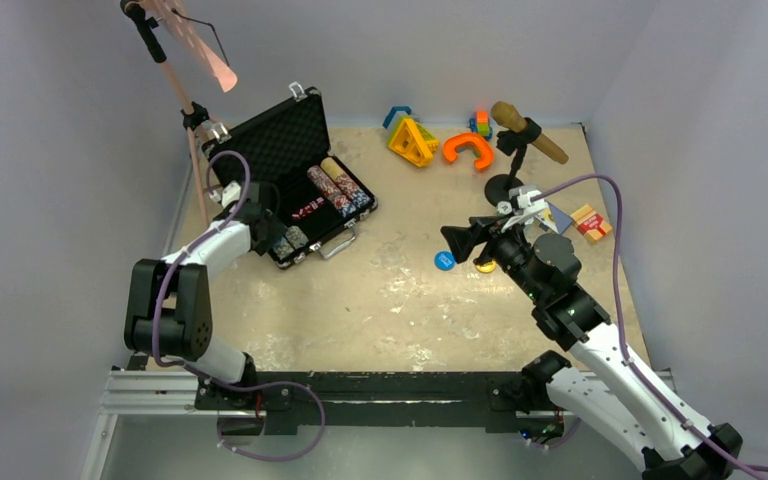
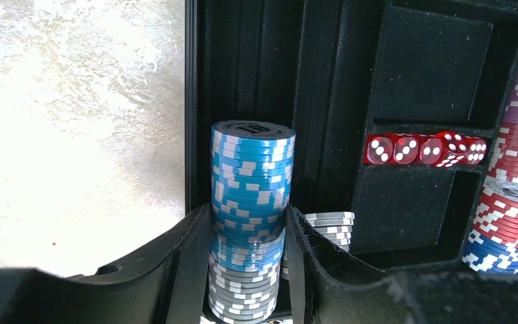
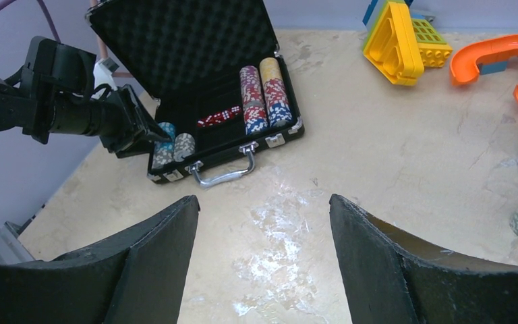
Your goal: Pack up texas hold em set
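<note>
Left gripper point(image 2: 249, 226) pinches the blue-and-grey chip stack point(image 2: 251, 169), its long axis along the end slot of the briefcase point(image 2: 432, 67); right gripper point(image 3: 262, 202) spread, well apart from it.

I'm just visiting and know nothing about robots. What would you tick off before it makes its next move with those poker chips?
1. Hold: ok. The left gripper has its fingers against both sides of the blue and grey chip stack.
2. Stack inside the case: ok, at its left end.
3. Stack seated flat: cannot tell, since its foot is hard to see.
4. Case lid open: ok.
5. Other arm free: ok. The right gripper is open and empty above the table.
6. Everything packed: not ok. A blue disc lies on the table.
</note>
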`<control>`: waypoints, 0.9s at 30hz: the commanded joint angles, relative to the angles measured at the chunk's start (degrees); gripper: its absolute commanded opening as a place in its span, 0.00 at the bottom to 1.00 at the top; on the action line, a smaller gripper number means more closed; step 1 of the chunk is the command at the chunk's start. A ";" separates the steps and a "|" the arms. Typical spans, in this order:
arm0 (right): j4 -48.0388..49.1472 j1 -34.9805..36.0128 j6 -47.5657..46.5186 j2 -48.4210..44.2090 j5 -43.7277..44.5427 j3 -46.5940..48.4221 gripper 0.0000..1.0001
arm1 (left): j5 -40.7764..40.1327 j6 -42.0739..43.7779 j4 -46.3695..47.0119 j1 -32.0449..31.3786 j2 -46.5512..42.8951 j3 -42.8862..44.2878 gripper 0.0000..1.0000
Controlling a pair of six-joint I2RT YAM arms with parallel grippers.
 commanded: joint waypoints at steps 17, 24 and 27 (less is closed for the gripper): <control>-4.90 0.18 -1.49 -1.71 4.30 3.29 0.78 | -4.16 8.34 -6.30 -1.01 -6.71 3.44 0.79; -16.18 0.20 -3.67 -1.46 17.55 7.81 0.79 | -3.31 16.90 -9.71 -1.26 -16.06 4.05 0.84; -21.85 0.11 -4.73 -0.04 24.89 9.73 0.85 | 3.54 21.65 -12.03 -1.45 -20.74 5.08 0.84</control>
